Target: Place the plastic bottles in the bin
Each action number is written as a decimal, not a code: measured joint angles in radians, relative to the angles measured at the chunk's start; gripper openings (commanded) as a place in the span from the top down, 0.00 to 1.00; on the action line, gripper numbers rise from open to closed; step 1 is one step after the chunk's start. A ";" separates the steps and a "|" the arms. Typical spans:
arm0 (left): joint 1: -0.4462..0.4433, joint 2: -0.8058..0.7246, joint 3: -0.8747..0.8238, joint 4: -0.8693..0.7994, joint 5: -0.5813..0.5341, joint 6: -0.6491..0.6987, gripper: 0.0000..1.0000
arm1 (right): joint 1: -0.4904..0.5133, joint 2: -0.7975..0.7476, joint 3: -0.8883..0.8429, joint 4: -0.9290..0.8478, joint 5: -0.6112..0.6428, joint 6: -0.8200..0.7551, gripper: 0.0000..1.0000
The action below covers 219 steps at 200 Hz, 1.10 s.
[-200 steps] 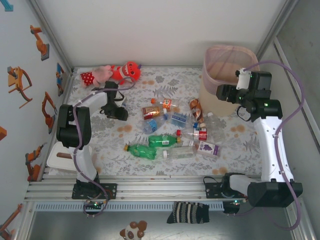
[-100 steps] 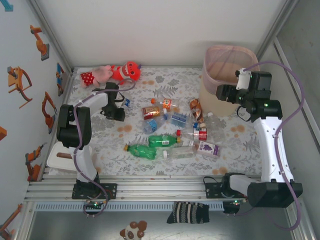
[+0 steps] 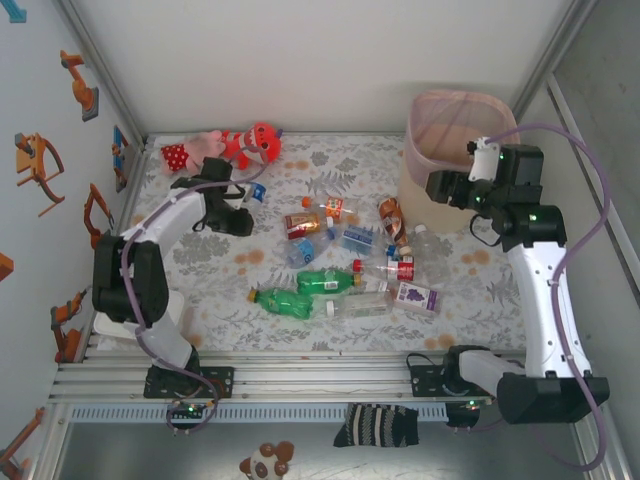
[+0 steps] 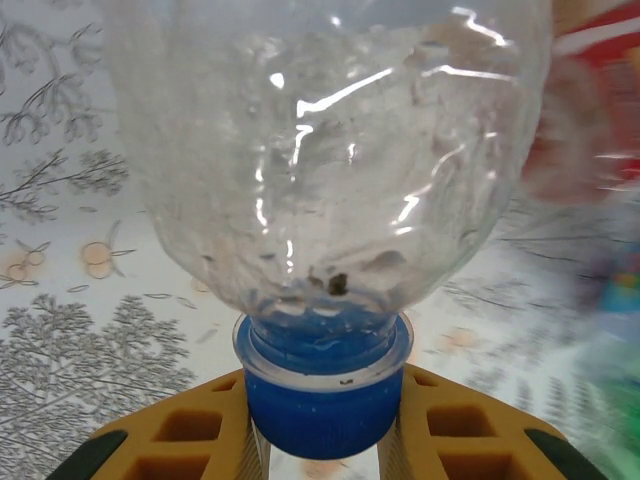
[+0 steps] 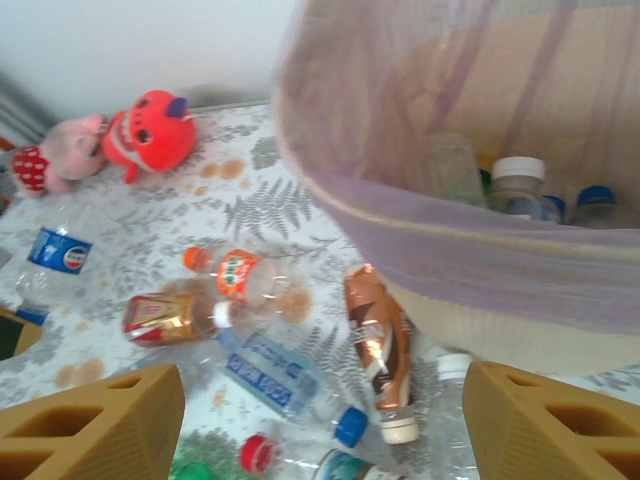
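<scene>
One clear bottle (image 4: 320, 150) is in the left gripper (image 4: 322, 452). In the left wrist view its blue cap (image 4: 322, 405) sits at the bottom centre between the two yellow fingers (image 4: 190, 435), which press on it from both sides. The body of the bottle takes the whole upper part of the frame. In the top view the same bottle (image 3: 257, 192), with a blue label, is at the tip of the left gripper (image 3: 244, 196). This is in the upper left part of the flowered cloth (image 3: 340, 165), just below the red plush toy (image 3: 258, 143) and the pink plush toy (image 3: 195, 150).

More bottles lie close together in the centre of the top view. Among them are a green bottle (image 3: 325, 281), a purple-labelled carton (image 3: 415, 297) and an orange-capped bottle (image 3: 325, 207).

The bin (image 3: 450, 100) stands in the upper right of the cloth. In the right wrist view its rim (image 5: 450, 250) crosses the upper right, and several bottles lie inside, one being a white-capped bottle (image 5: 520, 172).

The right gripper (image 3: 437, 187) is just in front of the bin wall. Its fingers (image 5: 90, 420) stand wide apart in the lower corners of the wrist view, with nothing held between them.
</scene>
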 measured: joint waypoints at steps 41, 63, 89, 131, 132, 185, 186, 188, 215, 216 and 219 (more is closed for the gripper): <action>-0.047 -0.172 -0.042 0.066 0.200 0.008 0.81 | 0.108 -0.056 -0.006 0.061 -0.058 0.042 0.28; -0.084 -0.258 -0.071 0.118 0.319 0.015 0.81 | 0.172 -0.072 -0.008 0.103 -0.086 0.063 0.28; -0.122 -0.357 -0.116 0.192 0.442 0.015 0.82 | 0.241 -0.093 -0.013 0.164 -0.125 0.087 0.28; -0.176 -0.496 -0.164 0.312 0.595 0.016 0.84 | 0.345 -0.134 -0.019 0.290 -0.195 0.122 0.27; -0.178 -0.500 -0.165 0.315 0.599 0.017 0.84 | 0.347 -0.134 -0.019 0.292 -0.196 0.122 0.27; -0.261 -0.591 -0.194 0.408 0.721 0.039 0.87 | 0.491 -0.115 -0.019 0.448 -0.256 0.146 0.20; -0.262 -0.591 -0.194 0.408 0.723 0.039 0.87 | 0.493 -0.114 -0.018 0.450 -0.257 0.147 0.19; -0.265 -0.592 -0.194 0.410 0.726 0.039 0.87 | 0.499 -0.111 -0.018 0.454 -0.259 0.146 0.19; -0.297 -0.596 -0.194 0.425 0.753 0.048 0.87 | 0.555 -0.049 0.005 0.499 -0.277 0.148 0.14; -0.298 -0.596 -0.194 0.425 0.753 0.048 0.87 | 0.556 -0.047 0.005 0.501 -0.278 0.148 0.14; -0.300 -0.596 -0.194 0.426 0.756 0.049 0.87 | 0.561 -0.040 0.008 0.506 -0.279 0.150 0.14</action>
